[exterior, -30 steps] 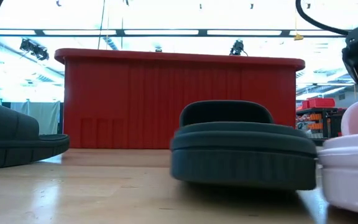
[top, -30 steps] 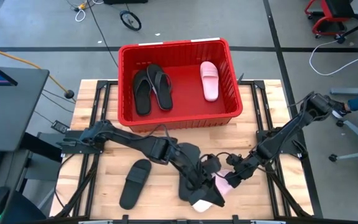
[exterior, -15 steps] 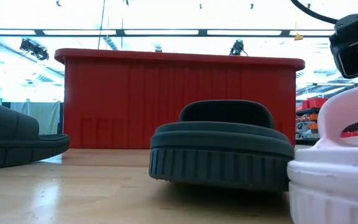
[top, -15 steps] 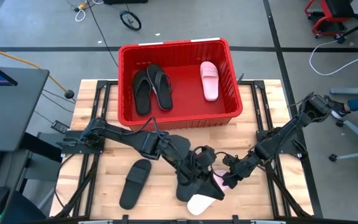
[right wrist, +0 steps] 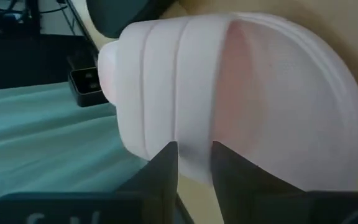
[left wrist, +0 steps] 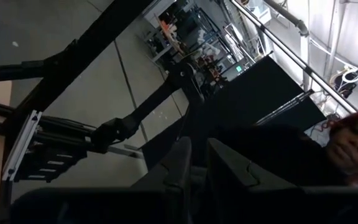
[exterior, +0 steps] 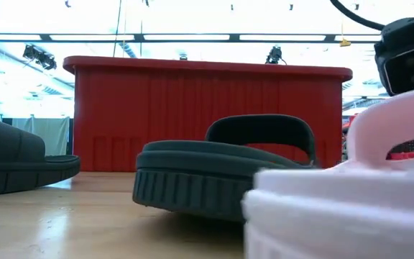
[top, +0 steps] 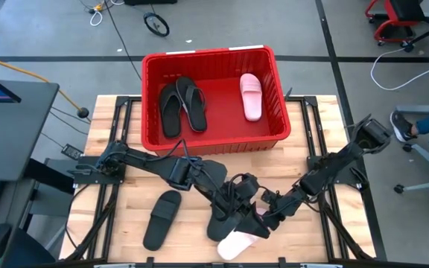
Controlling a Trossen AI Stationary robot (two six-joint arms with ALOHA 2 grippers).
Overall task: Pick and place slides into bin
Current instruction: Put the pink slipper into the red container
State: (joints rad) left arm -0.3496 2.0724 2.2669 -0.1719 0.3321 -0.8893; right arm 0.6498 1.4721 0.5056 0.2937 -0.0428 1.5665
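Three slides [top: 192,103] already laid in bin [top: 213,140]; pink slide [top: 235,244] at near table edge, right gripper [top: 268,220] fingers nearly closed against it; left gripper [top: 238,216] crowded over black slide [exterior: 214,176], grip cannot be told

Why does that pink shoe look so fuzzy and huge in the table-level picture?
Low view: the pink slide sits nearly against the lens, out of focus, while the bin behind stays sharp against bright ceiling lights. Right wrist view: it also fills the frame, softly blurred.
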